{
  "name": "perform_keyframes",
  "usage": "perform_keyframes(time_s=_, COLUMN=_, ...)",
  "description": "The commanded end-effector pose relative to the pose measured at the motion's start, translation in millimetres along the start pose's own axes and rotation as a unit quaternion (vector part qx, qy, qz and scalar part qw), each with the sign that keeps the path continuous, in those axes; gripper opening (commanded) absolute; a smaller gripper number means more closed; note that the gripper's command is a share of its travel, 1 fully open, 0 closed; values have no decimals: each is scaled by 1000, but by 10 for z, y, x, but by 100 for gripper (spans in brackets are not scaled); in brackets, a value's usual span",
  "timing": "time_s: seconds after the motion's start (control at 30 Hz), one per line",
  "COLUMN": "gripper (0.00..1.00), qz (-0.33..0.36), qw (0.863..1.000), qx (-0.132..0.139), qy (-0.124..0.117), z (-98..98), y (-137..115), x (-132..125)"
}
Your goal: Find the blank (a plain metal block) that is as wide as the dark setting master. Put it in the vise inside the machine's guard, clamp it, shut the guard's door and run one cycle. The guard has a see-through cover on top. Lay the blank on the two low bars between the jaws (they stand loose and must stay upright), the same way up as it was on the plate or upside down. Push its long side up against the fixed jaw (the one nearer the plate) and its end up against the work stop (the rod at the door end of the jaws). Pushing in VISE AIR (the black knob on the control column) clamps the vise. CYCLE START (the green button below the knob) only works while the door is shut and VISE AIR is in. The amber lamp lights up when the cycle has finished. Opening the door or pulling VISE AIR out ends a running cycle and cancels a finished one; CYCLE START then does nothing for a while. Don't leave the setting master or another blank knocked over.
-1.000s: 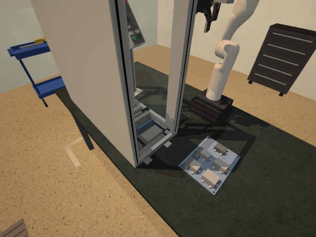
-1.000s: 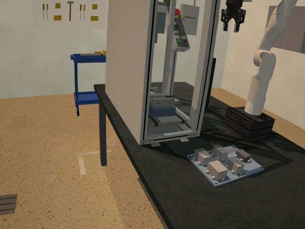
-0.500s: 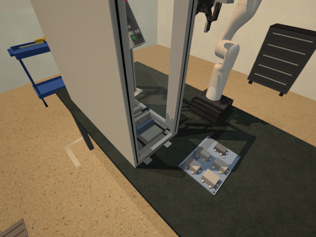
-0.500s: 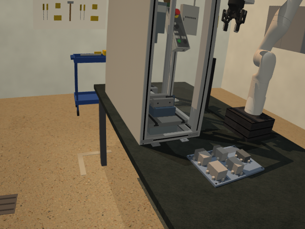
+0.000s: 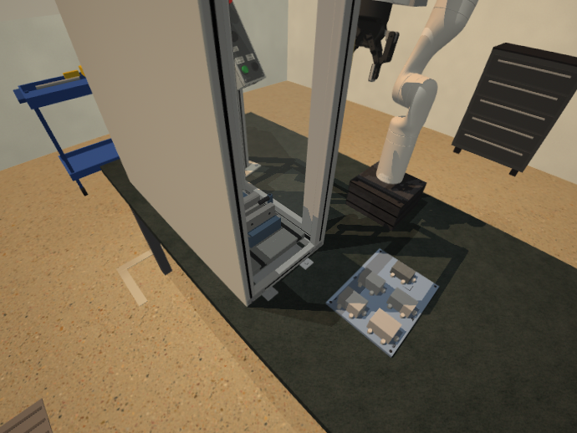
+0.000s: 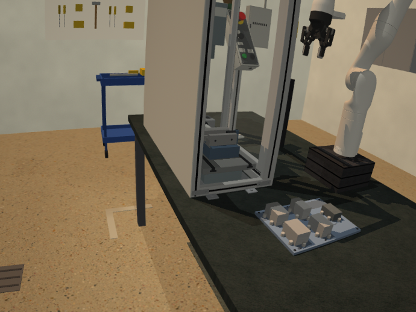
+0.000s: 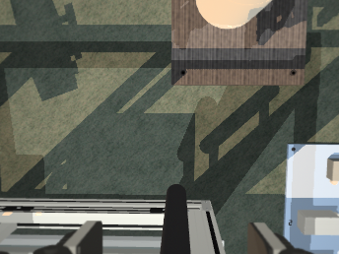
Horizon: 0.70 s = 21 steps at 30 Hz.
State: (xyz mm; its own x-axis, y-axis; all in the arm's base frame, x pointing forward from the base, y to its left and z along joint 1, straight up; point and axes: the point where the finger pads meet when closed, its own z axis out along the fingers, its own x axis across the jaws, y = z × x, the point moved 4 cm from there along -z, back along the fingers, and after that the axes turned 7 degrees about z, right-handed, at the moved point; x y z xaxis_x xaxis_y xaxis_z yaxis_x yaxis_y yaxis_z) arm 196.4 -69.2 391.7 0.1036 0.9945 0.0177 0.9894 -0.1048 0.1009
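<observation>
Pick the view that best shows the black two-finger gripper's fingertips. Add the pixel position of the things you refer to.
Exterior: both fingers of the black two-finger gripper (image 5: 372,58) (image 6: 313,53) (image 7: 174,241) show in full, apart, nothing between them. The top view catches it partly behind the guard's pale upright frame post (image 5: 328,116) (image 6: 280,94). The wrist view shows just two finger ends at the bottom edge, cropped.

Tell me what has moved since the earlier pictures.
The gripper has come down, its arm lowering with it. It is open; nothing has been taken hold of or let go. The blocks on the plate stayed where they were.
</observation>
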Motion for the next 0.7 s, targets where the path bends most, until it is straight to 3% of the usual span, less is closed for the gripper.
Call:
perform_keyframes(time_s=0.0, gripper=80, qz=0, qw=1000, qx=-1, qy=0, z=22, y=8, x=-2)
perform_keyframes(time_s=0.13, gripper=80, qz=0, qw=1000, qx=-1, qy=0, z=22, y=8, x=-2)
perform_keyframes(time_s=0.3, gripper=80, qz=0, qw=1000, qx=-1, qy=0, z=517, y=-43, x=-8)
perform_keyframes(time_s=0.67, gripper=80, qz=0, qw=1000, qx=-1, qy=0, z=517, y=-43, x=-8)
